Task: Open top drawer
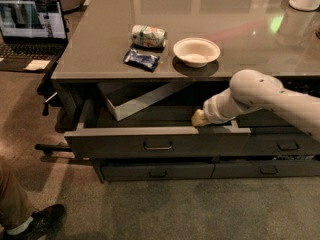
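Note:
The top drawer (120,145) is a wide dark grey drawer under the counter, pulled out, with a small loop pull (158,146) at its centre. Its inside shows, with a pale open tray (145,100) lying slanted in it. My gripper (198,118) is at the end of the white arm (260,96) that reaches in from the right. It sits at the drawer's top front edge, right of the pull, just inside the drawer.
On the grey counter (100,44) lie a can (148,36), a dark snack bag (142,59) and a white bowl (196,51). A laptop (31,26) stands at left. Lower drawers (157,172) sit below. A person's shoe (42,221) is at bottom left.

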